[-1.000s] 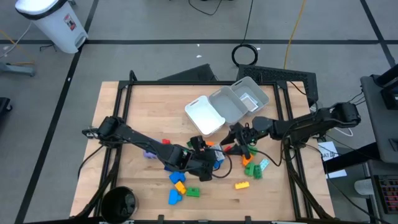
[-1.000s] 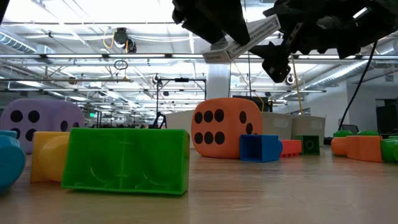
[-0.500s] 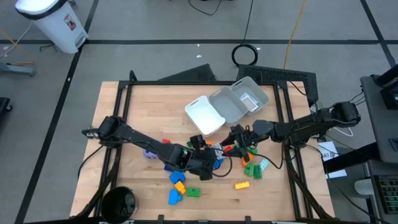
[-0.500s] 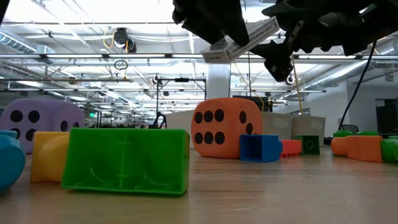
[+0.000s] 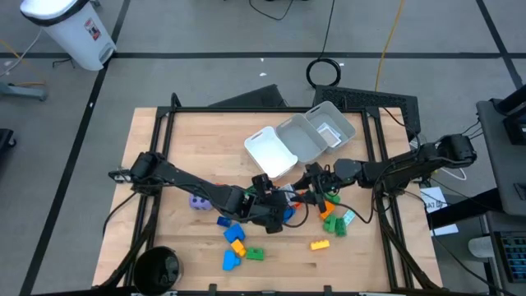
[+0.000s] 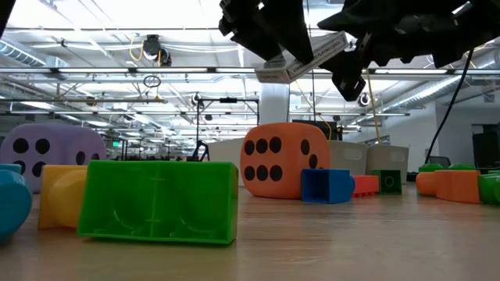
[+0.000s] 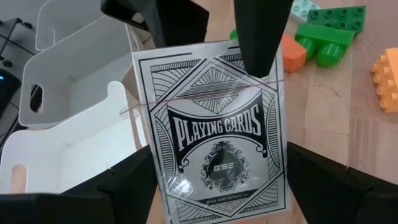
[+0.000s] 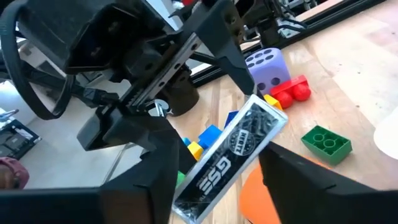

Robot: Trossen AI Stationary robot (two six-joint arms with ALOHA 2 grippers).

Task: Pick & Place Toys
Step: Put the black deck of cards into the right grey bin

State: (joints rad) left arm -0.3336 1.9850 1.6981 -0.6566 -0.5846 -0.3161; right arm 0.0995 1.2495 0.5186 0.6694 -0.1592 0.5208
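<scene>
A handover seems under way above the worktop [image 5: 189, 148]: the left gripper [image 7: 217, 180] pinches a pack of playing cards [image 7: 214, 130] in its jaws, lifted clear of the bricks so the other arm can reach it. The right gripper [image 8: 214, 165] has its jaws spread around the pack's far end, not visibly clamped. The white tray [image 5: 271, 152] sits just beside them, probably the drop point.

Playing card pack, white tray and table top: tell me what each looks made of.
Playing card pack, held between both grippers: printed card box, apparently in clear glossy wrap, judging by the sheen and a thin seam line across it.
White tray: looks like thin moulded plastic, semi-matte, with rounded walls and cut-out slots.
Table top: pale wood, probably laminated strips, with visible grain lines and a smooth finish.
</scene>
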